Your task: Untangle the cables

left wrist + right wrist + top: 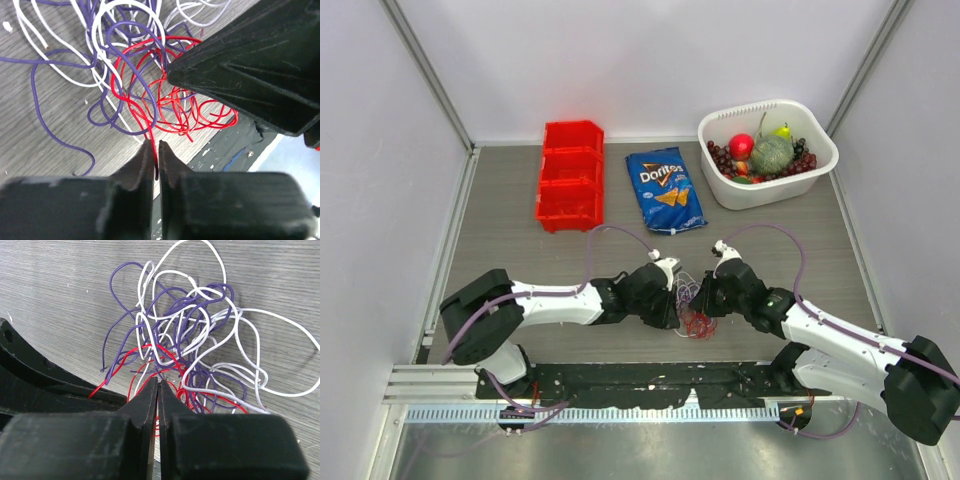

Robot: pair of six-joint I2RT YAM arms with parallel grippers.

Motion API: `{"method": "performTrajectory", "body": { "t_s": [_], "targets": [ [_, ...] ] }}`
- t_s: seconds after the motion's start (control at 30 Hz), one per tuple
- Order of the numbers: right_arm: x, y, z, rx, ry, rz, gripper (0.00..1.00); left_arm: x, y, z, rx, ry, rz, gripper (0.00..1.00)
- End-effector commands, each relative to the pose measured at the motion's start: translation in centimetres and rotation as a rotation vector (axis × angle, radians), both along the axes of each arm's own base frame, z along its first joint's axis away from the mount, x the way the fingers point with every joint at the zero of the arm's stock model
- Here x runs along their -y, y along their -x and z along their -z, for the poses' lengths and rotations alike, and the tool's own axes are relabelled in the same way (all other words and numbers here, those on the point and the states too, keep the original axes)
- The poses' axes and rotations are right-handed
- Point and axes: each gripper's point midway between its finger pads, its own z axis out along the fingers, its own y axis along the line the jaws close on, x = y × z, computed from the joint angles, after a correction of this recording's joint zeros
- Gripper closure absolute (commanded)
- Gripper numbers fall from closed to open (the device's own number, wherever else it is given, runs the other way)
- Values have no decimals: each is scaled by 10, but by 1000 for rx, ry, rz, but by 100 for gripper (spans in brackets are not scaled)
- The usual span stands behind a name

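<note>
The cables [691, 306] lie as one knotted heap on the table [520, 260], close to the middle of its near edge, and both arms meet over them. The left gripper [155, 150] has its jaws drawn almost together on a red strand [175, 120] that runs straight down into the gap. The right gripper [158, 387] is pressed closed and also seems to pinch red wire, though its tips hide the contact. The red loops sit nearest both sets of jaws, while the white and purple loops spread beyond them toward the far edge. Neither arm is nearer, so I judge that parting them sideways would draw the red free.
</note>
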Motion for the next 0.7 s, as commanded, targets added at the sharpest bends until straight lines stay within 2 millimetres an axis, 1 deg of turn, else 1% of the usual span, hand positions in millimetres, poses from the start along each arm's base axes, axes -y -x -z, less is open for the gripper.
{"method": "performTrajectory", "body": {
  "t_s": [0.0,0.03,0.07,0.1,0.13,0.2,0.23,0.3,0.33,0.37,0.4,0.47,0.53,0.6,0.67],
  "targets": [
    [-8,-5,-7,27,-44,-8,92,10,-12,-39,98,60,-4,97],
    [-10,-3,-5,17,-52,-15,92,5,-10,-46,110,57,2,100],
    [-13,-4,-5,8,-66,-9,92,3,-11,-52,132,57,9,100],
    [-15,-4,-4,4,-75,-10,92,0,-13,-67,168,76,9,100],
    [-16,-5,-2,-5,-83,0,92,-4,-15,-78,207,74,18,100],
    [-11,-9,5,-17,-56,47,92,-12,-19,-106,284,93,23,100],
    [-4,-12,10,-20,-24,83,92,-19,-26,-121,342,94,4,100],
    [16,-20,21,-15,69,187,92,-32,-32,-153,432,114,-21,100],
    [23,-23,23,-11,95,218,92,-40,-36,-170,480,118,-40,100],
    [35,-25,27,-8,144,266,92,-49,-42,-185,527,117,-73,100],
    [43,-29,27,11,173,302,92,-59,-47,-201,573,116,-108,100],
    [58,-31,28,19,227,359,92,-82,-61,-233,668,107,-214,100],
    [69,-34,27,29,261,402,92,-104,-70,-266,742,116,-310,100],
    [78,-37,26,35,287,438,92,-121,-75,-298,806,143,-375,100],
    [83,-40,21,42,296,462,92,-134,-74,-329,861,189,-407,100]
  ]
}}
